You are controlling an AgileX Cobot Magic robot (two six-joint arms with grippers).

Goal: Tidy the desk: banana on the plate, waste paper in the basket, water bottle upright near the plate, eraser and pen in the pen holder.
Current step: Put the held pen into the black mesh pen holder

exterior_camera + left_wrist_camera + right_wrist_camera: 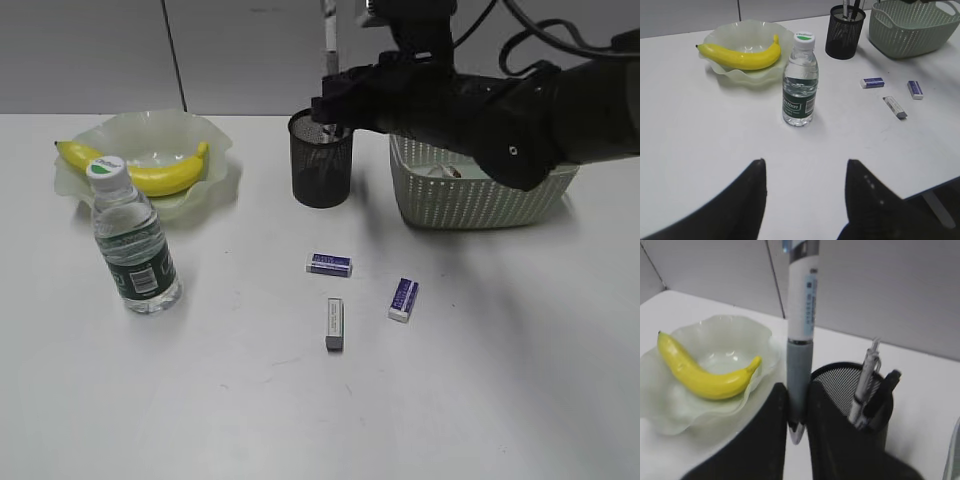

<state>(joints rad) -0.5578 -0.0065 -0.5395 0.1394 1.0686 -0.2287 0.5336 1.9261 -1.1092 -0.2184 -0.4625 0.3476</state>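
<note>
My right gripper [797, 388] is shut on a white and grey pen [802, 315]. It holds the pen upright, tip down, just above the left rim of the black mesh pen holder [321, 165], which has other pens in it. The banana [150, 172] lies in the wavy green plate [215, 135]. In front of the plate the water bottle [135, 240] stands upright. Three erasers [329, 264] [403, 299] [334, 323] lie on the desk. Inside the basket [470, 205] a bit of waste paper [447, 171] shows under my right arm. My left gripper [805, 162] is open over bare desk.
The right arm [500, 110] reaches over the basket from the right and hides most of its inside. A grey wall stands behind the desk's far edge. The desk's near right edge [935, 182] shows in the left wrist view.
</note>
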